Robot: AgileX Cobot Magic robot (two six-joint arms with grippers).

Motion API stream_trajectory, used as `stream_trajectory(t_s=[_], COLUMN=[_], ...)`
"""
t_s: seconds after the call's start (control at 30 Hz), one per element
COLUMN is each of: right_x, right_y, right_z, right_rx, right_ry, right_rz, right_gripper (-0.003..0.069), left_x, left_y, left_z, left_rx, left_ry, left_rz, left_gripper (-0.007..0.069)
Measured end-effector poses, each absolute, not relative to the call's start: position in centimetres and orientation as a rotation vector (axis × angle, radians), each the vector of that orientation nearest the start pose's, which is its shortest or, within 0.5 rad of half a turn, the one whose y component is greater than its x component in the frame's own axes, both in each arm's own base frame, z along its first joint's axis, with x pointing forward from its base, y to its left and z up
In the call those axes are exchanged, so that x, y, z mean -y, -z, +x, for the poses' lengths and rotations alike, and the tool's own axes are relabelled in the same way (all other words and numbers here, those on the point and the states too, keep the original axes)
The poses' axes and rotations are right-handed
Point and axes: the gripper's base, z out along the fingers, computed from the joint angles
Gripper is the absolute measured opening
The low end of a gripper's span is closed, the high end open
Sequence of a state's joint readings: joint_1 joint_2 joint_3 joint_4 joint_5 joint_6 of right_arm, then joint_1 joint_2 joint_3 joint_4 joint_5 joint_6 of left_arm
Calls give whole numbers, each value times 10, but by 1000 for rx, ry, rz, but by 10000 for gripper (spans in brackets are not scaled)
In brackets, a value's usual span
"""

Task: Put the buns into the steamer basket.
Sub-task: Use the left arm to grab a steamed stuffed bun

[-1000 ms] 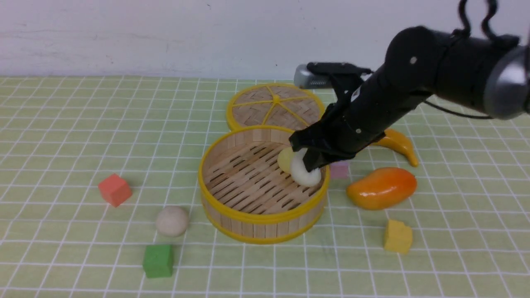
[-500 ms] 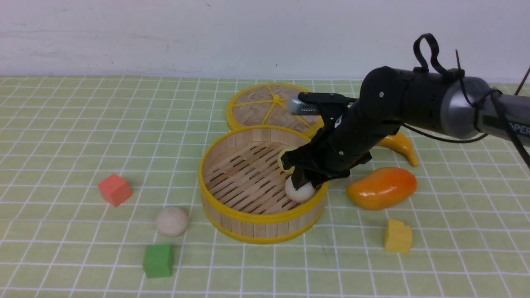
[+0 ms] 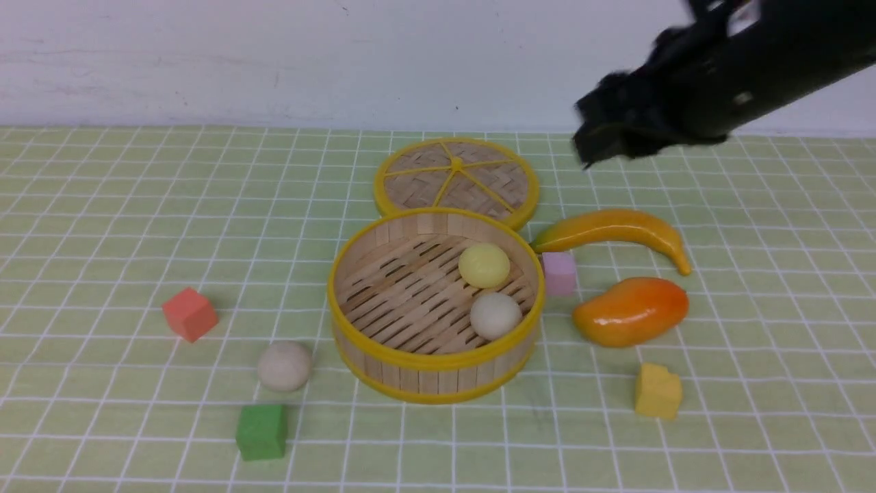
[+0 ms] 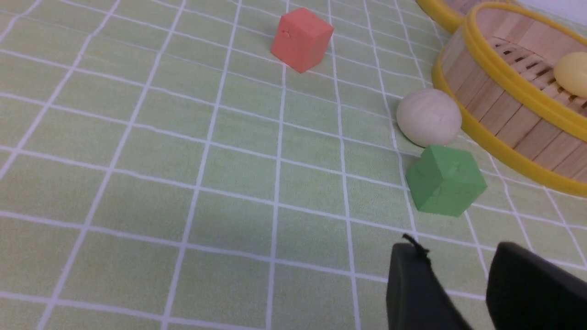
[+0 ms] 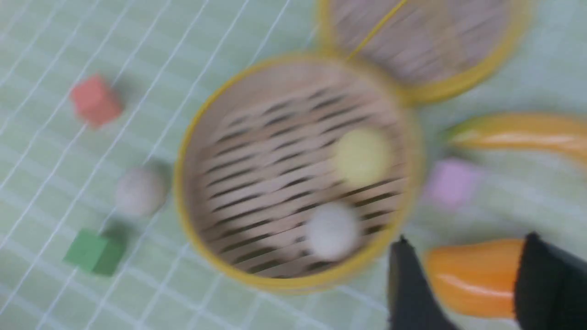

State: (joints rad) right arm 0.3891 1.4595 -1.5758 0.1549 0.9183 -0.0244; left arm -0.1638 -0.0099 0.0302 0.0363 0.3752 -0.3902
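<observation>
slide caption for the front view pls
Yellow bun and off-white bun in the steamer basket; third bun outside by the green cube; right pincer hovers above.

- Right arm (image 3: 718,96): blurred, cut by the top and right edges of the front view; jaws not discernible there.
- Right wrist view: blurred throughout. Fingers of the right gripper (image 5: 465,256), lid (image 5: 422,41) and banana (image 5: 518,135) each run off the picture's edge.
- Left wrist view: steamer basket (image 4: 500,112) and yellow bun (image 4: 571,73) cut by the edge. Left gripper (image 4: 458,266) shows finger ends only, rest out of frame.
</observation>
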Motion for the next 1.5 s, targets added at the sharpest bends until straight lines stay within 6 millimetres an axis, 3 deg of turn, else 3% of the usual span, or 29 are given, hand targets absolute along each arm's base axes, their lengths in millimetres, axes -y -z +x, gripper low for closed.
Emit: stream_trajectory(t_s=[0.03,0.07,0.17,0.27,0.4,0.43,0.5,0.53,0.67,0.9,1.1,1.37,1.5], right_x=[-121,-118,-86,-66,-46,-46,-37,-37,-24,-14,-14,-11,-1], right_y=[-436,-438,-473,-473,-443,-436,-411,-405,-369,-328,-304,-294,-292], right_z=[274,271,223,187,140,139,116,115,81,56,55,56,55], right_rx=[-2234,-2233,-2150,-2120,-2103,-2111,-2087,-2094,-2020,-2019,-2090,-2125,-2032], right_ry=[-353,-335,-232,-198,-230,-232,-276,-280,-355,-364,-341,-281,-187], right_rz=[-407,-403,-304,-235,-160,-154,-103,-96,-18,-4,-6,-4,135], right_gripper=[255,236,72,-15,-20,-20,-20,-20,-18,-13,-10,-10,-10], left_x=[7,7,7,7,7,7,7,7,7,7,7,7,7], left_y=[-170,-170,-170,-170,-170,-170,-170,-170,-170,-170,-170,-170,-170], left_z=[52,52,52,52,52,52,52,52,52,52,52,52,52], left_rx=[-1884,-1884,-1884,-1884,-1884,-1884,-1884,-1884,-1884,-1884,-1884,-1884,-1884], left_ry=[344,344,344,344,344,344,344,344,344,344,344,344,344], left_rz=[-191,-191,-191,-191,-191,-191,-191,-191,-191,-191,-191,-191,-191], left_gripper=[238,238,238,238,238,238,238,238,238,238,238,238,238])
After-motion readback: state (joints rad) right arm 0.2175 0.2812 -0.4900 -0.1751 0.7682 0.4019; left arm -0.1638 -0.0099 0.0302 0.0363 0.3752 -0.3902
